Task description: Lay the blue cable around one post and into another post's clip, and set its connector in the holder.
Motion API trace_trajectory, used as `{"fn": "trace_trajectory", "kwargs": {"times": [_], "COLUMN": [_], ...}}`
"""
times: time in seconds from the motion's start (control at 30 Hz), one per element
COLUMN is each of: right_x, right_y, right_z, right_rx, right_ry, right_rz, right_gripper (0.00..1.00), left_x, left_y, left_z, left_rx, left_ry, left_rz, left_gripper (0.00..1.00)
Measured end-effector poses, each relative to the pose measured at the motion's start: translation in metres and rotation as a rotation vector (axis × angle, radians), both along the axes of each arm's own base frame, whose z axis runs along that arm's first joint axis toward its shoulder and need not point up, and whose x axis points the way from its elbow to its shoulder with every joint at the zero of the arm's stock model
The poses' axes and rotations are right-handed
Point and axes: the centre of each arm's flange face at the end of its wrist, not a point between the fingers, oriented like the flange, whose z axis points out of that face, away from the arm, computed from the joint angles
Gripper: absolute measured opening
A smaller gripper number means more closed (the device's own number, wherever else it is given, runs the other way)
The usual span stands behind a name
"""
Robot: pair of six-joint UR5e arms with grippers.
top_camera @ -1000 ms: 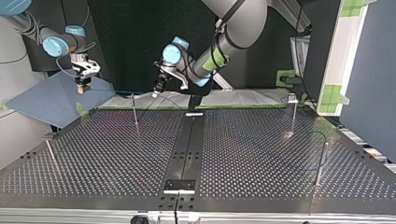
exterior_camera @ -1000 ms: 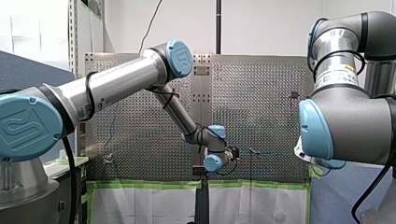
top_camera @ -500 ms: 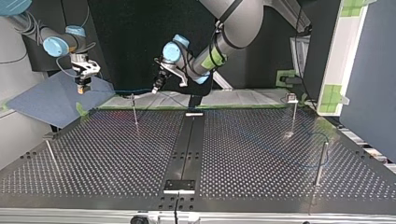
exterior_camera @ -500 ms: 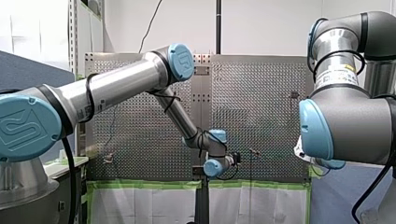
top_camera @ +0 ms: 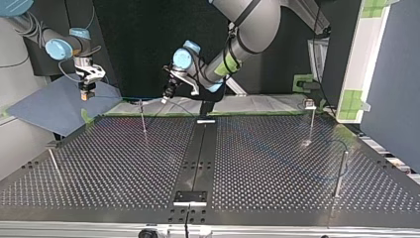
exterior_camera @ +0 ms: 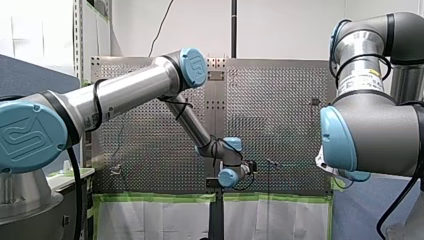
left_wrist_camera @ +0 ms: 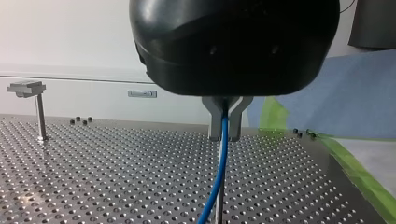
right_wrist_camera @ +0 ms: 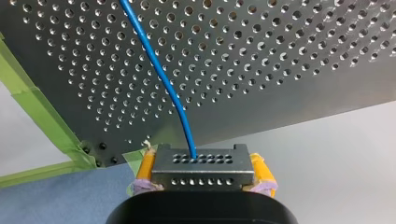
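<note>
Table (top_camera: 277, 163): grey and full of little holes.
Thin post (top_camera: 142, 118): stood straight up by the table's far edge.
My left gripper (left_wrist_camera: 224, 133): near the thin post's top; its metal fingers (left_wrist_camera: 214, 123) were pinched shut on the blue cable (left_wrist_camera: 222, 158).
Blue cable: passed close by the thin post.
Connector (right_wrist_camera: 201, 175): a grey block, farther off past the thin post, squeezed tight between yellow pads (right_wrist_camera: 145, 169).
My right gripper (top_camera: 87, 93): held that connector, well away from the thin post.

In the top view my right gripper (top_camera: 87, 94) hangs beyond the tabletop's (top_camera: 272, 163) far left corner, my left gripper (top_camera: 165, 98) just right of a post (top_camera: 143, 119) at the far edge. The cable (right_wrist_camera: 161, 77) runs between both jaws, its connector (right_wrist_camera: 201, 168) in my right ones.
</note>
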Motion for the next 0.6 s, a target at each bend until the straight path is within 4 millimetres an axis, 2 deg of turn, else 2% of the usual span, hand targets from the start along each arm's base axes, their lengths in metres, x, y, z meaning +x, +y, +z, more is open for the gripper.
{"fn": "trace_trajectory", "kwargs": {"times": [0.6], "right_x": [0.0055], "right_y": [-0.0029], "right_z": [0.0020], "right_rx": [-0.027], "right_ry": [-0.010], "right_rz": [0.009], "right_gripper": [0.00], "left_x": [-0.0024], "left_y": [-0.0041], "left_z": [0.0006], "left_rx": [-0.023], "left_ry": [0.006], "left_rz": [-0.020], "left_gripper": [0.00]}}
